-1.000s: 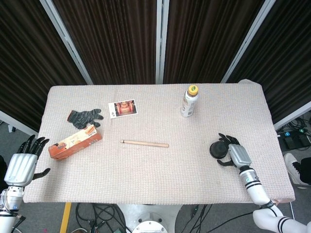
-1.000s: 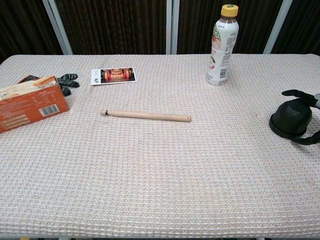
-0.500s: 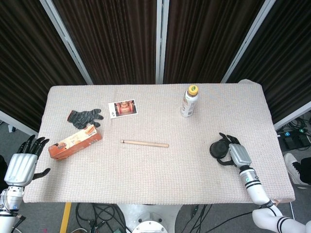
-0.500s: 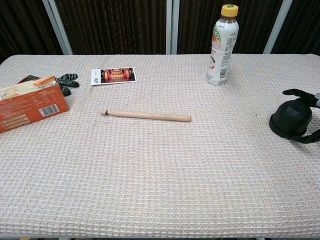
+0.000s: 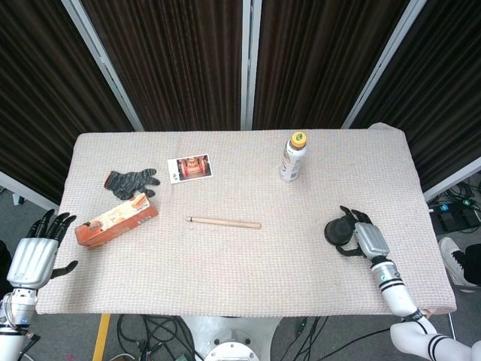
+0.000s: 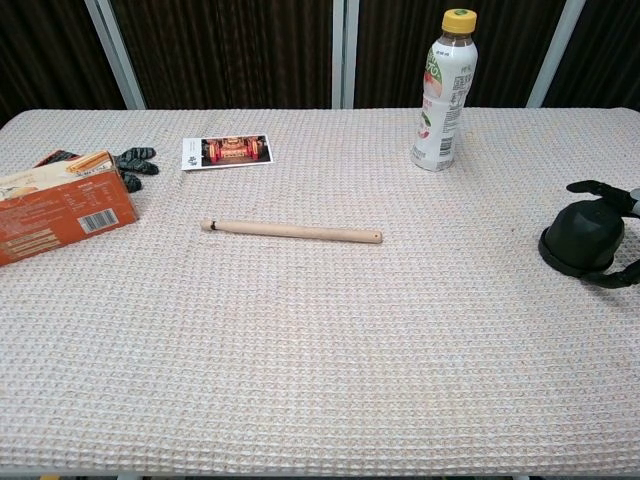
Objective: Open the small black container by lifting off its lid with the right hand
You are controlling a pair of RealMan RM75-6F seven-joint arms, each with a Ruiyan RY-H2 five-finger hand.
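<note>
The small black container stands on the table near the right edge, with its domed lid on. My right hand comes at it from the right. Its fingers arch over the far side of the lid and the thumb curls around the near side, so the hand grips the lid. The container rests on the cloth. My left hand hangs open beyond the table's left edge, holding nothing.
A drink bottle stands at the back right. A wooden stick lies mid-table. An orange box, a dark glove and a photo card lie on the left. The table edge runs close behind the right hand.
The right hand's fingers and thumb have drawn slightly tighter around the container, which has stayed where it was. The left hand has not moved.
</note>
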